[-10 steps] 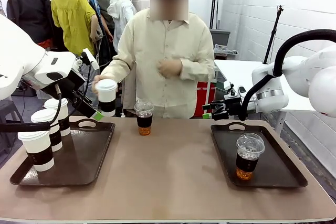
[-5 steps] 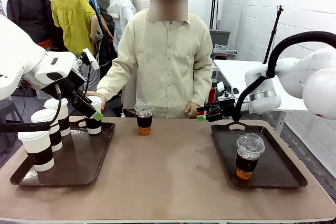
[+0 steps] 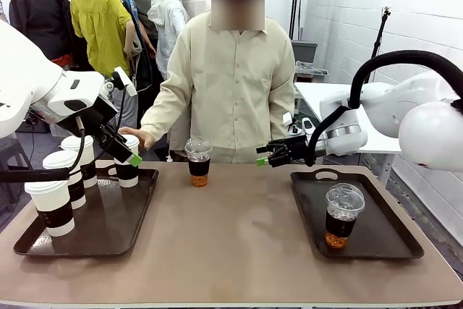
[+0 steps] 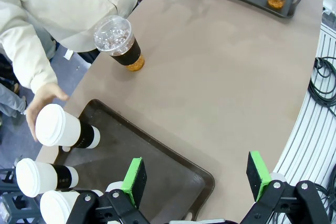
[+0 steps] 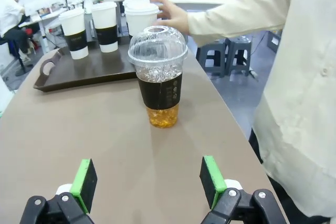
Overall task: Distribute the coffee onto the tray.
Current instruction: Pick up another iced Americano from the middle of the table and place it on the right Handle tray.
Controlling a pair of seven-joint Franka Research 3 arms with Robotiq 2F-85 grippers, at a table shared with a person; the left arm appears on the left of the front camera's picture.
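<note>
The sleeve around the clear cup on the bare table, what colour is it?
Black sleeve with tiny pale marks; clearest in the right wrist view.

**One Table, Two Trays, One Cup on the Bare Top**

A taupe table point(image 3: 231, 251) with rounded corners is spread across the front view. Two dark brown handled trays are laid directly on it, well apart: the left tray point(image 3: 108, 218) and the right tray point(image 3: 383, 226). Between them, near the far edge, a clear dome-lidded cup point(image 3: 198, 162) of dark-amber drink is stood upright on the bare top.
</note>
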